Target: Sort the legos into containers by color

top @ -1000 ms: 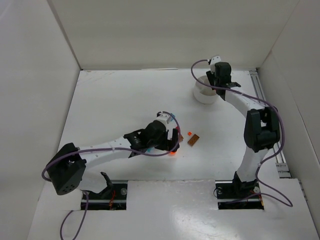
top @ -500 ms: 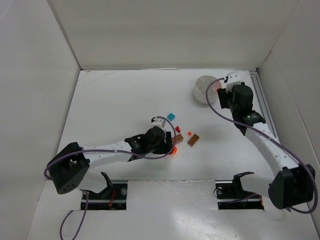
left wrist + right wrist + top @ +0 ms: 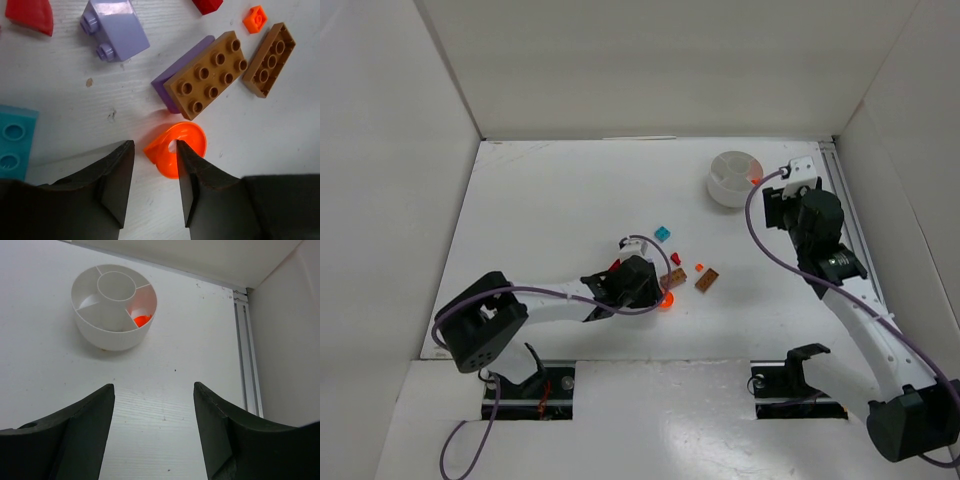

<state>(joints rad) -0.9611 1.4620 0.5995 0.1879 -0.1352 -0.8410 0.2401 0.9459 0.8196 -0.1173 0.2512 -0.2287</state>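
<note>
White surface (image 3: 550, 200): left jaws, parted, half-straddle orange piece (image 3: 177, 155); pick probably needs centring, then closing. Right jaws spread, empty, facing tub (image 3: 114, 335).

On the white table (image 3: 550, 200) I see legos (image 3: 675, 259) clustered round a wide brown plate (image 3: 210, 75) that sits on a purple plate (image 3: 180, 66). Just right of it lie a narrow brown plate (image 3: 269, 59) and an orange square (image 3: 255, 18); just below, an orange curved piece (image 3: 177, 150); up-left, a lilac brick (image 3: 116, 31); far left, a teal brick (image 3: 12, 140). The white tub (image 3: 733, 178) stands well beyond it.

White arms (image 3: 545, 300), black joints (image 3: 480, 332), dark tools (image 3: 154, 160) (image 3: 152, 400), purple cables (image 3: 748, 210).
</note>
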